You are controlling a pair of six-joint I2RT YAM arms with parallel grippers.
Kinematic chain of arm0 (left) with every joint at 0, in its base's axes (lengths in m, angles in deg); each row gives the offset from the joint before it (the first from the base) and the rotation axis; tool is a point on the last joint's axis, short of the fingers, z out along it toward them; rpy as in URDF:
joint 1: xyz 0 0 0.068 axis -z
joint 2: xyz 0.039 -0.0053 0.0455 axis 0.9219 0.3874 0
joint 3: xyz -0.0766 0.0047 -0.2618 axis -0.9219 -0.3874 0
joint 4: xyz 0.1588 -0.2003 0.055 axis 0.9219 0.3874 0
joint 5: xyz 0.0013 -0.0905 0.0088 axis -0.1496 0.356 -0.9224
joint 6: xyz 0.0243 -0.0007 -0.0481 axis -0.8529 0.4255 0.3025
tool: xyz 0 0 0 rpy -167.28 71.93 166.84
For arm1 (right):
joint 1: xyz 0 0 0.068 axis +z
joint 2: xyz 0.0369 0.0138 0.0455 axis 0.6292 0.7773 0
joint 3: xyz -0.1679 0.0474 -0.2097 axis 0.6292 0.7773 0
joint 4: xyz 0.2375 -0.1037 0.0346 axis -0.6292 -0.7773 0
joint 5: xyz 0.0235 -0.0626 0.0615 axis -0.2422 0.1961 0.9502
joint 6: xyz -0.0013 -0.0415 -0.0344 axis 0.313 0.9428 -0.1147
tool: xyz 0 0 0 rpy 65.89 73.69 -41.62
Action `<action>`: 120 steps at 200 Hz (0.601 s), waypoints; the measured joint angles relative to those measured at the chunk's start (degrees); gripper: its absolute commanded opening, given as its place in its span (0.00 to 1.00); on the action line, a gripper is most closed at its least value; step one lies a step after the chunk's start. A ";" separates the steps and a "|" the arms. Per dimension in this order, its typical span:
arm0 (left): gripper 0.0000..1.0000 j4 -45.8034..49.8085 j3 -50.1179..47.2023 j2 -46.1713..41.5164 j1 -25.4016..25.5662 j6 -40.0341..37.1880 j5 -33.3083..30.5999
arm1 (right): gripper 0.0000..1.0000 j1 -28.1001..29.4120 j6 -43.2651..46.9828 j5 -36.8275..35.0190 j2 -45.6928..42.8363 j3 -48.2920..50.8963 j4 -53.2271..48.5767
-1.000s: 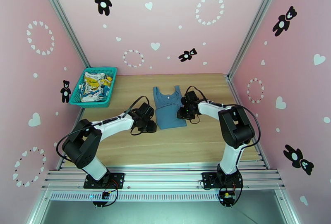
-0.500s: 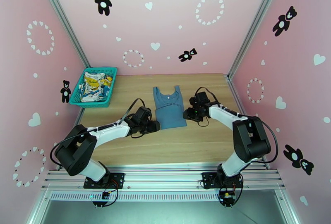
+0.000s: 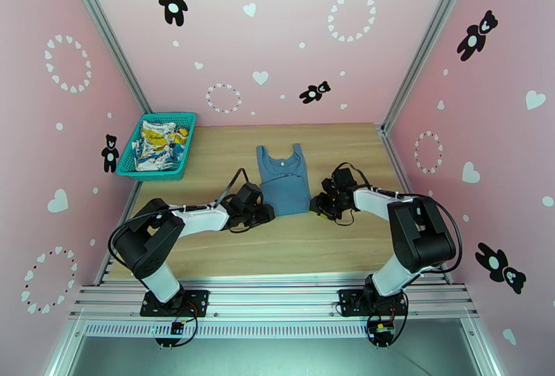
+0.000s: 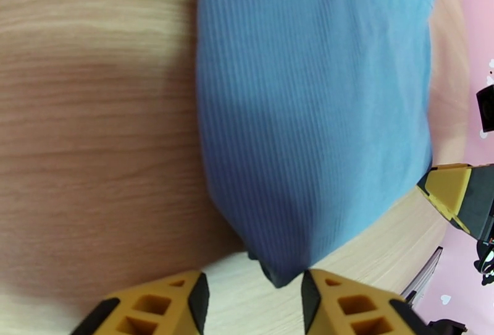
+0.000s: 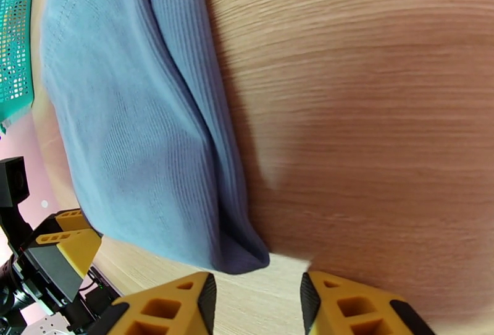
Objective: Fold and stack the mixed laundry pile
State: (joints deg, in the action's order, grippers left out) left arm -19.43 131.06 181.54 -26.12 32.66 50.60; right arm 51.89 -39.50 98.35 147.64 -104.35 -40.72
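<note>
Blue tank top (image 3: pixel 283 180) lies at table (image 3: pixel 277 245) centre, apparently side-folded, cross-fold outstanding; left gripper (image 4: pixel 253 287) and right gripper (image 5: pixel 256 287), part-open and empty, at its 6 o'clock corners; printed cloth (image 3: pixel 158 143) unfolded in basket (image 3: pixel 156 175) at 10 o'clock.

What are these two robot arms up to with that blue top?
They are folding laundry. The blue tank top lies spread on the table; the left gripper and right gripper sit low at its two near corners, jaws open, nothing gripped. A printed white cloth lies in the teal basket.
</note>
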 measured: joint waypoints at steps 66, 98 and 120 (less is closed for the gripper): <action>0.22 -0.09 4.17 3.98 0.28 -1.57 -0.02 | 0.24 0.22 -1.75 1.20 2.60 -1.62 0.98; 0.02 -0.57 5.11 4.81 0.39 -3.04 -0.48 | 0.13 0.94 -2.08 1.16 3.69 -2.12 2.51; 0.00 -0.72 5.18 4.81 0.39 -3.74 -0.85 | 0.05 1.49 -2.05 1.09 3.93 -2.10 3.61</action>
State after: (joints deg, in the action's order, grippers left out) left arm -20.15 136.24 186.35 -25.73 28.93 49.75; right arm 53.38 -41.55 99.44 151.57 -106.45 -37.11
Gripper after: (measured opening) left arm 0.048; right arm 0.096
